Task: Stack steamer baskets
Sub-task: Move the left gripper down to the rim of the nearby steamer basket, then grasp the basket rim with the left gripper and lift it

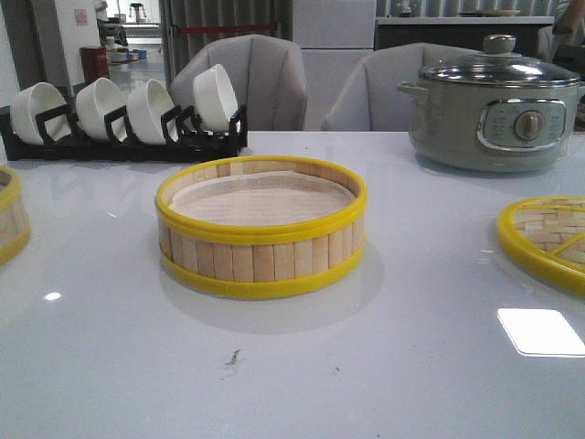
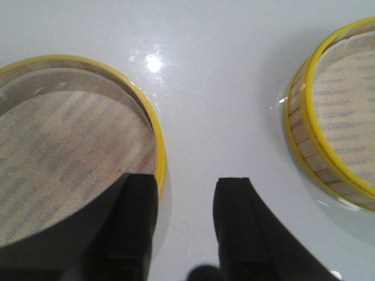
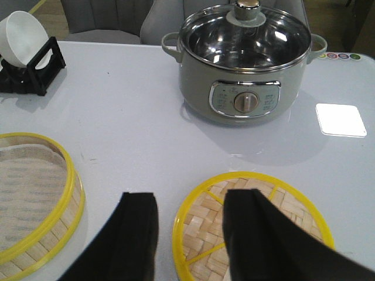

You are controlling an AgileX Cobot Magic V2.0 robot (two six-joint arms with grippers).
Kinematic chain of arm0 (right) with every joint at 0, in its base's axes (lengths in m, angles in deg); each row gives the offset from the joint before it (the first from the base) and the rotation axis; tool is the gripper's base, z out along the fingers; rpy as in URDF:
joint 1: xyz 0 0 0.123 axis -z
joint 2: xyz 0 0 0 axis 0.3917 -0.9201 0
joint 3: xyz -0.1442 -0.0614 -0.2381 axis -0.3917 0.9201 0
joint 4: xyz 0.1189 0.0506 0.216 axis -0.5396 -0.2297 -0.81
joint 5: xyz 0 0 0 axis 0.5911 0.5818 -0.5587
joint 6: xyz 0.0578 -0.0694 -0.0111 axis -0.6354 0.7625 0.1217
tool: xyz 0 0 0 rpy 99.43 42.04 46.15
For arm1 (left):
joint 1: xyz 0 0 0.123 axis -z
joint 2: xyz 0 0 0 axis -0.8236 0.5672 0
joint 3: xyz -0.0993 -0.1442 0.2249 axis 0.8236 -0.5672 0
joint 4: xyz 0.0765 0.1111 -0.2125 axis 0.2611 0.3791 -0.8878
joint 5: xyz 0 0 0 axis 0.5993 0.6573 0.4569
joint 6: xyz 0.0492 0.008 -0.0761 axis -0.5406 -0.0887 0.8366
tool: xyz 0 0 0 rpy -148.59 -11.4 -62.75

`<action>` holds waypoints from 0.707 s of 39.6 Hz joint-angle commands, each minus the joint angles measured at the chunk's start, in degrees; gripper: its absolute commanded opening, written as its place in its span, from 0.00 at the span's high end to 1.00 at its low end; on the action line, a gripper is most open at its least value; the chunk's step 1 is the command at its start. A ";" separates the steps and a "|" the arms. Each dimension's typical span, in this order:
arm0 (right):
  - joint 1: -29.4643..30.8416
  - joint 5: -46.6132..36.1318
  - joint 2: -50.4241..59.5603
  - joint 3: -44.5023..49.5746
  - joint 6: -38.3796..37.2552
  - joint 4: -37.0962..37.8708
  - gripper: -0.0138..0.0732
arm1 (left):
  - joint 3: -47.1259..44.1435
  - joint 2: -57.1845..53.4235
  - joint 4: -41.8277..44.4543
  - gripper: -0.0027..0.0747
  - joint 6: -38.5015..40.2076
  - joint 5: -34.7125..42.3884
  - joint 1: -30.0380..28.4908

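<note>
A steamer basket (image 1: 261, 229) with wood slats, yellow rims and a white paper liner sits mid-table; it also shows in the left wrist view (image 2: 334, 111) and the right wrist view (image 3: 35, 193). A second basket (image 1: 9, 219) is cut off at the left edge; in the left wrist view (image 2: 70, 146) it lies under my open left gripper (image 2: 186, 199), whose jaws straddle its rim. The woven yellow-rimmed lid (image 1: 548, 240) lies flat at the right. My open right gripper (image 3: 187, 216) hovers over the lid's (image 3: 205, 234) rim. Neither gripper shows in the front view.
A grey electric pot (image 1: 494, 110) with a glass lid stands at the back right, also in the right wrist view (image 3: 246, 64). A black rack of white bowls (image 1: 123, 114) stands at the back left. Grey chairs stand behind the white table (image 1: 302, 366).
</note>
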 commanded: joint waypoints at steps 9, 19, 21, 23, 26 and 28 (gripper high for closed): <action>0.08 -3.89 0.44 -2.39 -0.13 -0.10 0.40 | 1.82 7.91 1.16 0.56 0.05 8.62 0.07; 0.08 -3.77 0.44 -2.39 -0.13 -0.10 0.40 | 1.82 14.84 1.16 0.56 0.05 9.71 0.07; 0.08 -3.77 0.44 -2.39 -0.13 -0.10 0.40 | 1.82 15.99 1.16 0.56 0.05 9.83 0.07; 0.08 -3.77 0.44 -2.39 -0.13 -0.10 0.40 | 1.82 17.08 1.16 0.56 0.05 9.98 0.07; 0.08 -3.77 0.44 -2.39 -0.13 -0.10 0.40 | 1.82 18.27 1.16 0.56 0.05 10.53 0.07; 0.08 -3.77 0.44 -2.39 -0.13 -0.10 0.40 | 1.82 19.02 1.16 0.56 0.05 10.98 0.07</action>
